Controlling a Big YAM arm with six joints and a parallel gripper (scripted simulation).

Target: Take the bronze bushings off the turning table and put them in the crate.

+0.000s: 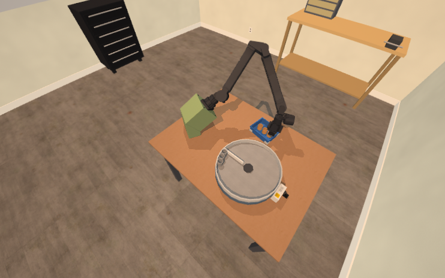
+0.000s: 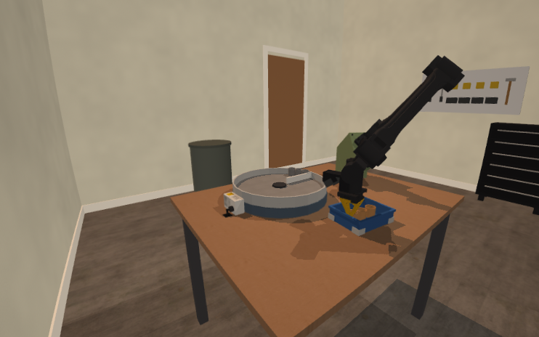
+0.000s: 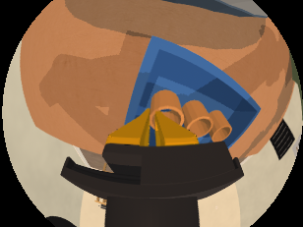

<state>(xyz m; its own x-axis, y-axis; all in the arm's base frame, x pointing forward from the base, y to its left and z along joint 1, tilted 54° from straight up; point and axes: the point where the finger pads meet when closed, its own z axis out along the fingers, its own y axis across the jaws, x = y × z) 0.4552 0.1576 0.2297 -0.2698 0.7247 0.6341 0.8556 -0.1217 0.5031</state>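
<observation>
The gripper [image 1: 271, 133] [image 2: 351, 215] [image 3: 152, 111] points down, low inside the blue crate [image 1: 257, 133] [image 2: 341, 222] [image 3: 197, 73]. Its yellow fingers are shut on the wall of one bronze bushing [image 3: 166, 98], one fingertip inside the ring and one outside. Two other bronze bushings [image 1: 259, 126] [image 3: 199, 119] lie beside it in a row in the crate. Several grey steel bushings [image 1: 222, 156] [image 2: 293, 171] stand by the rim of the turning table [image 1: 255, 183] [image 2: 278, 200]. No bronze bushing shows on it. The fingertips are hidden by the arm in the top view.
A white guide bar [image 1: 235, 156] [image 2: 298, 178] crosses part of the turning table, beside the steel bushings. A white control box [image 1: 279, 193] [image 2: 234, 203] sits at its side. A green block [image 1: 198, 117] [image 2: 344, 155] stands at the arm's base. The turning table's raised rim is close to the crate.
</observation>
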